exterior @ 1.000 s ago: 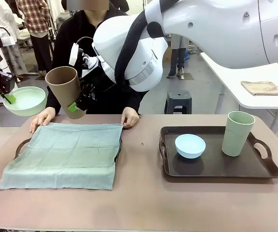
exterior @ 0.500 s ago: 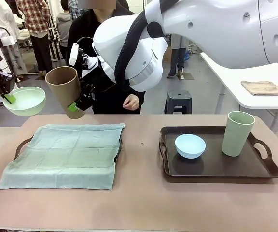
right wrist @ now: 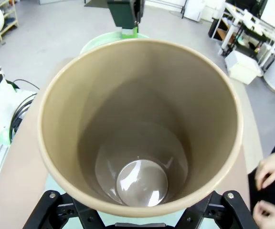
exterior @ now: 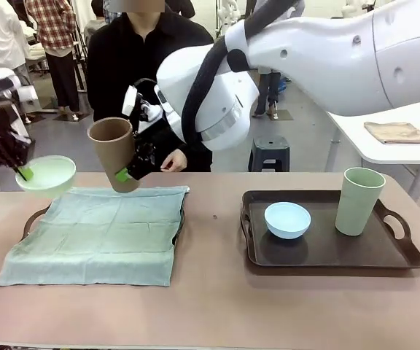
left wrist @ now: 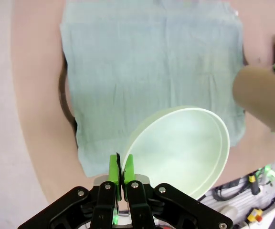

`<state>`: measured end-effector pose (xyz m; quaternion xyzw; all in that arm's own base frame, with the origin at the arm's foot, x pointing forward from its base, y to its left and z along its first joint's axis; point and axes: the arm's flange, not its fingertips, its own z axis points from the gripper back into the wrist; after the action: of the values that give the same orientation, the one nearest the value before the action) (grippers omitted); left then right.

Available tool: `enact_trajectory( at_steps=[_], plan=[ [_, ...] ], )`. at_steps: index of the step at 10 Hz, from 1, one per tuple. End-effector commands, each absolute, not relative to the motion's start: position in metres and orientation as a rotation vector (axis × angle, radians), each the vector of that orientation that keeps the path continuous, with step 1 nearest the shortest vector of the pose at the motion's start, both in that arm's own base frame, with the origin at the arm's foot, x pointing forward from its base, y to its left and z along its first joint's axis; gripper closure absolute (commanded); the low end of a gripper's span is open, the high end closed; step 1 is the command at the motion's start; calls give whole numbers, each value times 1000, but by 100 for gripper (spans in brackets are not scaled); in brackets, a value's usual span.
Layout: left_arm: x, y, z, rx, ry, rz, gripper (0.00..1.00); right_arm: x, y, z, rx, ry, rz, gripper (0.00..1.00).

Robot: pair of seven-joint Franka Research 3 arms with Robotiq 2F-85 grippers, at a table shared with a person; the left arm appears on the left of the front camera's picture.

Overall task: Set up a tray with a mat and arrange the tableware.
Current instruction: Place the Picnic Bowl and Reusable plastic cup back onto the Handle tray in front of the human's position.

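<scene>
A pale green mat (exterior: 97, 232) covers the left tray (exterior: 29, 221). My left gripper (exterior: 23, 173) is shut on the rim of a pale green bowl (exterior: 47, 176), which it holds well above the mat's far left corner. In the left wrist view the gripper (left wrist: 121, 167) pinches the tilted bowl (left wrist: 180, 148) over the mat (left wrist: 147, 62). My right gripper (exterior: 127, 173) is shut on a tan-brown cup (exterior: 114, 152), tilted above the mat's far edge. The right wrist view looks straight down into the cup (right wrist: 142, 124). A light blue bowl (exterior: 287, 219) and a pale green cup (exterior: 359, 201) stand on the right tray (exterior: 327, 257).
A person in black stands at the far side of the table with hands (exterior: 172, 161) held back near the body. Bare tabletop (exterior: 210, 299) lies between the trays and along the near edge. A white side table (exterior: 385, 138) with a folded cloth stands at the right.
The person's hands have left the mat and drawn back. Both arms have come down and to the right, bringing the bowl and the cup closer to the mat.
</scene>
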<state>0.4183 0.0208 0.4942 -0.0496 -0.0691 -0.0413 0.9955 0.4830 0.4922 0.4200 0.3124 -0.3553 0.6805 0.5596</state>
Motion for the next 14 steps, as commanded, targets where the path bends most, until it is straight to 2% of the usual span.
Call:
enact_trajectory(
  at_steps=[1, 2, 3, 5, 6, 9, 14],
  plan=[
    [442, 24, 460, -127, -91, -87, 96, 487, 482, 387, 817, -813, 1525, 19],
    [445, 25, 453, -151, -102, -61, 96, 488, 480, 372, 829, -781, 1498, 19],
    [429, 22, 466, -101, -97, -75, 96, 491, 486, 396, 771, -807, 1556, 19],
    [429, 22, 466, -101, -97, -75, 96, 491, 486, 396, 771, -807, 1556, 19],
    [437, 21, 450, -111, -82, -64, 96, 491, 486, 396, 771, -807, 1556, 19],
    [459, 9, 420, -106, -85, -8, 96, 503, 485, 358, 856, -766, 1532, 19],
    [462, 0, 379, -123, -147, -60, 96, 508, 493, 308, 823, -708, 1605, 19]
  ],
)
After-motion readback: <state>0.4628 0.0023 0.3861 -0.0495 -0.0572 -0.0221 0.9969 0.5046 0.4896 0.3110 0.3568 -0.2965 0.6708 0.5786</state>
